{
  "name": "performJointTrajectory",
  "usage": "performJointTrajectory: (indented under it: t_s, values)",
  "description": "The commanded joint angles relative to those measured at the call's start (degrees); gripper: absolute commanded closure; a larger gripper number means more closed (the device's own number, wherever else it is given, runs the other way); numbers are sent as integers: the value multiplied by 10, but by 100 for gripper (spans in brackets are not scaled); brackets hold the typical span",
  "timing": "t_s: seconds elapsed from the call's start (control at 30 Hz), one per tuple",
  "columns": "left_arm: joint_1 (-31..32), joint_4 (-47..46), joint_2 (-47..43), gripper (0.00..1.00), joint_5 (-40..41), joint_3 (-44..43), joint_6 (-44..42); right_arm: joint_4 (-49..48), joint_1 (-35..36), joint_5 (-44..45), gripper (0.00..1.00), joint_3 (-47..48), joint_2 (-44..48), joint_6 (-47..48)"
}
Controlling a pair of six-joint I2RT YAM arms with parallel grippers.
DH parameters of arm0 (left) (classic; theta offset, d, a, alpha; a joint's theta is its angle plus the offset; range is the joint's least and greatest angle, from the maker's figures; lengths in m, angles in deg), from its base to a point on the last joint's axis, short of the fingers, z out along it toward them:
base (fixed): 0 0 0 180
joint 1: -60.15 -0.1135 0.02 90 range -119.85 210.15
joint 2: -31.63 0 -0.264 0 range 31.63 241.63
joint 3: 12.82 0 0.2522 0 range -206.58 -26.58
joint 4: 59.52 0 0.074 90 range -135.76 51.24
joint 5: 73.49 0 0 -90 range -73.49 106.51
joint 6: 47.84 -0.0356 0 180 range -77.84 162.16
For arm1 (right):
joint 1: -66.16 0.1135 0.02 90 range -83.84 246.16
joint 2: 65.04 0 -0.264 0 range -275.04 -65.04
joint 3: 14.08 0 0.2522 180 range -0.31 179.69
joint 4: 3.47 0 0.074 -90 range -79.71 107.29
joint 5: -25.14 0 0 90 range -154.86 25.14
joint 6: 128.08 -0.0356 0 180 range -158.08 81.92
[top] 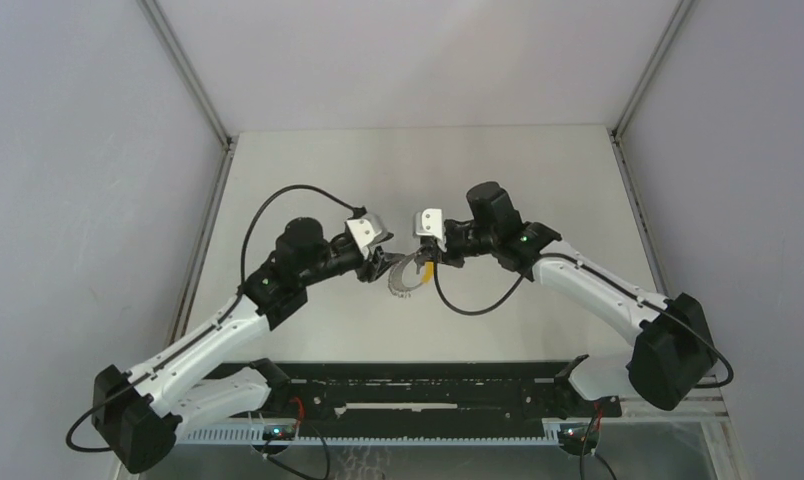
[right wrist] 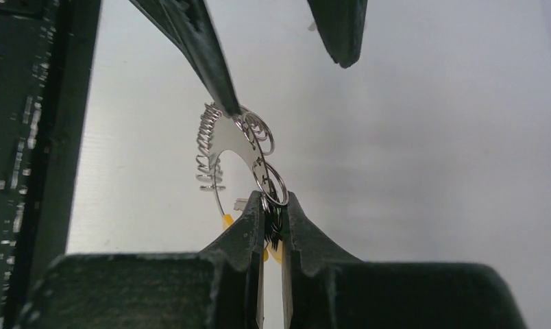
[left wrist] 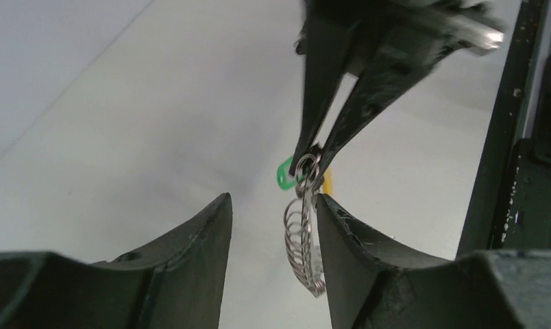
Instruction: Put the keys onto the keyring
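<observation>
right jaws: clamped tight on a small ring of the keyring [right wrist: 207,147], lifting it off the table [top: 308,180] so the chain hangs free
left jaws: half apart, gripping nothing; one finger [right wrist: 207,68] touches the chain, likely steadying it
keyring position: between both arms, chain inside the left jaws' gap
key: dark bit [right wrist: 273,232] pinched with the ring may be it, cannot tell

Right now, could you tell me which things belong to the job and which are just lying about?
Job: keyring; right gripper, shut on it; left gripper, open beside it; dark bit, perhaps the key.
Lying about: cable; black rail.
</observation>
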Motion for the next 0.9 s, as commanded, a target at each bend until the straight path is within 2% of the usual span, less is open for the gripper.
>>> performJointTrajectory:
  t_s: [0.0, 0.17, 0.27, 0.5, 0.67, 0.87]
  values:
    - [-22, -173, -42, 44, 67, 85, 169, 8, 41, 141, 100, 6, 45, 63]
    - [-55, -234, -60, 44, 77, 134, 334, -10, 69, 236, 100, -12, 75, 110]
    - [-72, -249, -72, 43, 61, 155, 413, -34, 78, 259, 100, -33, 94, 132]
    - [-82, -276, -71, 40, -6, 164, 504, -83, 91, 267, 100, -70, 120, 135]
    - [-114, -351, -28, 40, -62, 186, 609, -126, 93, 264, 100, -103, 128, 140]
    - [-114, -382, 6, 45, -89, 185, 642, -145, 95, 259, 100, -110, 118, 140]
